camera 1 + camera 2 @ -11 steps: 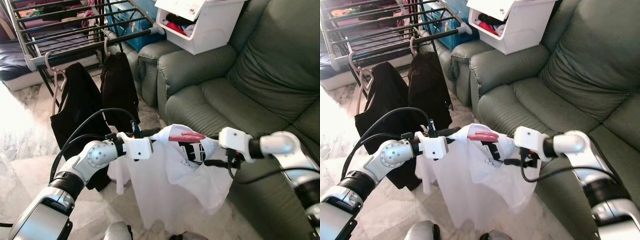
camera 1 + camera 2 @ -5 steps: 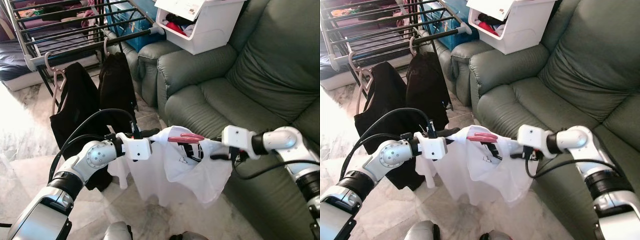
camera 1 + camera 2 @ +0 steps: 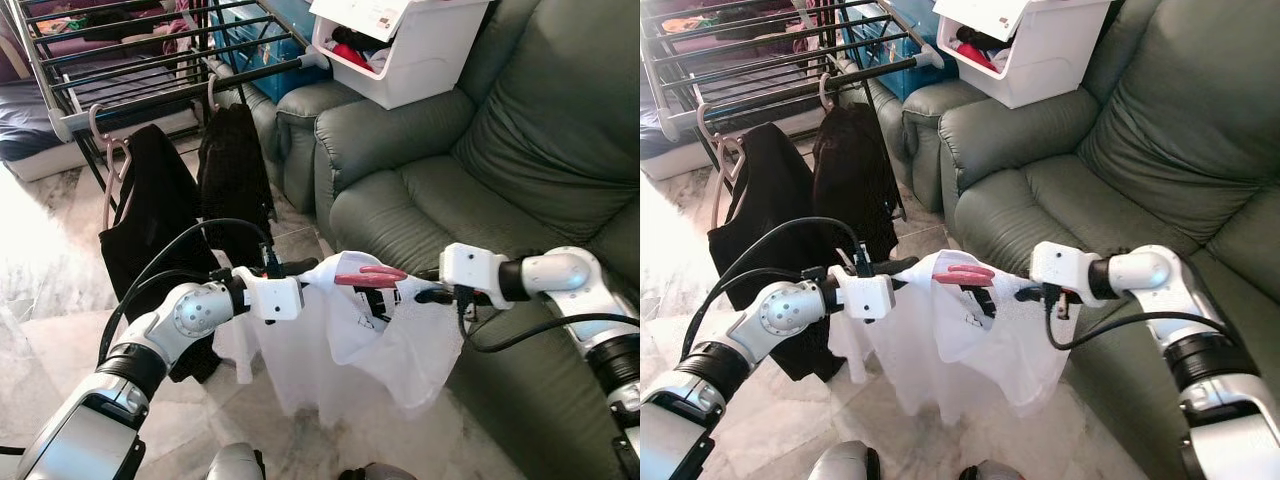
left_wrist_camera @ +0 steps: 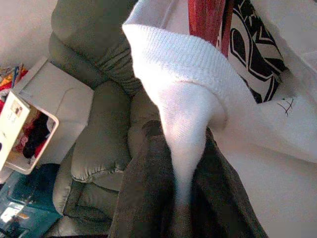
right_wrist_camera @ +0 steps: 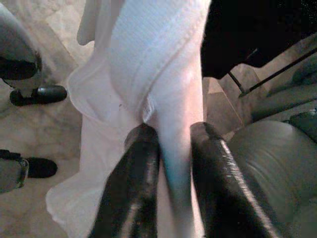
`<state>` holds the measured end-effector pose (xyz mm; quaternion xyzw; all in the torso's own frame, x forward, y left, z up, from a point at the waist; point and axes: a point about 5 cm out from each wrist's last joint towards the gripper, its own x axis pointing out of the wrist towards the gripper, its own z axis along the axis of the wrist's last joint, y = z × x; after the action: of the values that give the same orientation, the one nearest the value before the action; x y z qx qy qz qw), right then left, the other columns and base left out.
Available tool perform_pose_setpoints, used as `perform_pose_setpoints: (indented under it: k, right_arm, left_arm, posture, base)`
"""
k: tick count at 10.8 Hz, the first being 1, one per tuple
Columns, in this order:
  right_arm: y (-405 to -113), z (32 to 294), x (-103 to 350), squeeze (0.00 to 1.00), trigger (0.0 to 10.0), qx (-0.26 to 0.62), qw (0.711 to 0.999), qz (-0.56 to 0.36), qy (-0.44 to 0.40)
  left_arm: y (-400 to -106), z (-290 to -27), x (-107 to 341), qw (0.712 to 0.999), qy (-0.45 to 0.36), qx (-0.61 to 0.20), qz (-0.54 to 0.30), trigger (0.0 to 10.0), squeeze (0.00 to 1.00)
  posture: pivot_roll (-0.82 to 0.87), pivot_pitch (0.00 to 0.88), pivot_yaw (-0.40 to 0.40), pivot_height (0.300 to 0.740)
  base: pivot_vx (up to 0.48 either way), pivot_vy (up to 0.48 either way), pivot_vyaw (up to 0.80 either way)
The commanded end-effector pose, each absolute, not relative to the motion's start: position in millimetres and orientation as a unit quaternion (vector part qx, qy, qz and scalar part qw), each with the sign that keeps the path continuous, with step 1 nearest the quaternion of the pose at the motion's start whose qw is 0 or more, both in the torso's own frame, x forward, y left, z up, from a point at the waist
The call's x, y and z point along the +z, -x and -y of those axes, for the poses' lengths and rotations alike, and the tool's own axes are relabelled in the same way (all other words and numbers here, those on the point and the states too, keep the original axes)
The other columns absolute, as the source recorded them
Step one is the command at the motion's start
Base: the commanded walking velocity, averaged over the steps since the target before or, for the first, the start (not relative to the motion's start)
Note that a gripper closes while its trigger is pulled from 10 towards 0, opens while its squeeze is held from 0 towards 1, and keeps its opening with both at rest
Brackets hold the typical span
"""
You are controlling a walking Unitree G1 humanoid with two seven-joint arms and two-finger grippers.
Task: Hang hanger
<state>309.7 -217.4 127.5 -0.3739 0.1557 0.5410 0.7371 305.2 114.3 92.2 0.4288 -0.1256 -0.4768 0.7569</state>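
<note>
A white T-shirt with a black print hangs between my two grippers in front of me. A pink hanger lies across its collar, its hook end sticking out toward the right. My left gripper is shut on the ribbed collar, with the red-pink hanger just beyond it. My right gripper is shut on the other side of the shirt; its black fingers pinch white cloth. The drying rack stands at the far left.
Two black garments hang on hangers from the rack's front bar. A green sofa takes up the right side, and a white bin of clothes rests on its armrest. Marble floor lies below.
My right gripper has risen and drawn slightly inward. The shirt's lower edge has come up off its lower hang. The left gripper has hardly moved.
</note>
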Motion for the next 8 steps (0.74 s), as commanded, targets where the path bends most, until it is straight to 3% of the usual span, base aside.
perform_pose_setpoints:
  k: [1, 6, 8]
  right_arm:
    - [-311, 218, 130, 0.0, 0.0, 0.541, 0.736, -0.153, 0.377]
    - [-297, 222, 113, 0.0, 0.0, 0.567, 0.714, -0.2, 0.359]
    - [-300, 221, 113, 0.0, 0.0, 0.557, 0.726, -0.189, 0.357]
  left_arm:
    - [-309, -109, 102, 0.755, -0.43, -0.471, 0.151, 0.0, 0.0]
    - [-310, -108, 102, 0.757, -0.428, -0.469, 0.152, 0.0, 0.0]
    - [-310, -107, 102, 0.757, -0.427, -0.471, 0.151, 0.0, 0.0]
  posture:
    - [-0.08, 0.0, -0.027, 0.74]
    - [-0.08, 0.0, -0.028, 0.74]
    - [-0.08, 0.0, -0.028, 0.74]
  base:
    - [0.0, 0.0, 0.0]
    - [0.0, 0.0, 0.0]
    - [0.0, 0.0, 0.0]
